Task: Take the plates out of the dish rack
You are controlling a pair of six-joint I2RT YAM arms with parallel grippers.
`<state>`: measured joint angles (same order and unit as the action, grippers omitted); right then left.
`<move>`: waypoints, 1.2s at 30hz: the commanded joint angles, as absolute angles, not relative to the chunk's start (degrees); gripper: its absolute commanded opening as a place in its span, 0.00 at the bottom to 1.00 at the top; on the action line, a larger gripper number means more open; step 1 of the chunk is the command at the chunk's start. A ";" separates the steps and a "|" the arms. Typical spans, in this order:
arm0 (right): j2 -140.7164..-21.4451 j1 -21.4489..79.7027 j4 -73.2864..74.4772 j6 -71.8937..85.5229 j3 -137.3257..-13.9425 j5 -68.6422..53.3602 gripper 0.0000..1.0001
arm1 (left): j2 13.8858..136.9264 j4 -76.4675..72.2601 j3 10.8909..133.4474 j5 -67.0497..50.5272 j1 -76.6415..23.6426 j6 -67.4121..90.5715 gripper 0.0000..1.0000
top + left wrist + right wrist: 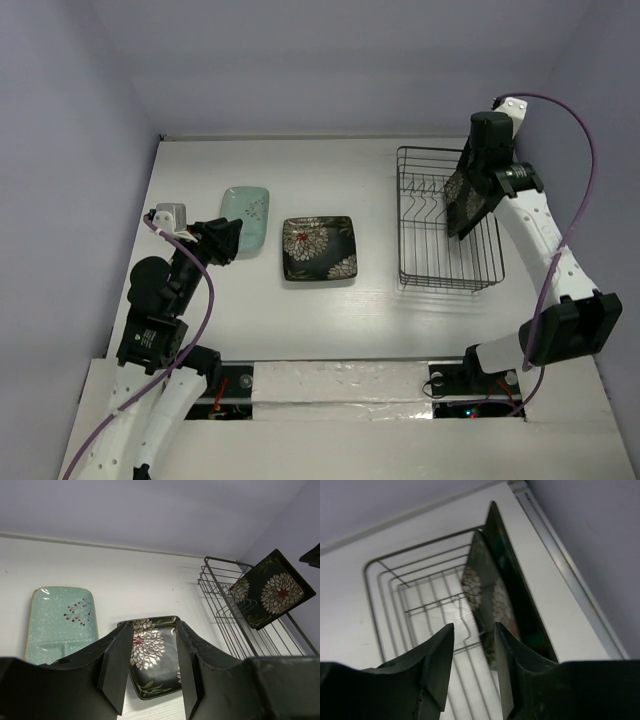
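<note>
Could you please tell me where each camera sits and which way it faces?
Top external: above, behind the bases, looking down at the table; both arms visible.
Left wrist: low, facing the far wall past the mint-green plate; left fingers visible.
Right wrist: looking down into the dish rack; right fingers visible.
All three share the dish rack.

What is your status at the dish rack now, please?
Left gripper open, empty. Right gripper at one of last two plates, tilted in dish rack, grip unclear. Mint plate and floral plate on table. Nothing in the way.

Overhead view, two wrist views, shared dish rack [402, 220]
</note>
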<state>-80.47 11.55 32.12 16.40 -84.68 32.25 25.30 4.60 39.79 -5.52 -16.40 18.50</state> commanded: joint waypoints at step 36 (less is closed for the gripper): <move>-97.99 2.98 44.12 3.08 -96.15 25.76 0.23 | 24.87 3.08 41.75 -5.45 -16.70 18.37 0.36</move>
<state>-97.32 2.28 42.96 4.16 -93.73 27.83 25.32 4.60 39.79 -5.50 -16.43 18.50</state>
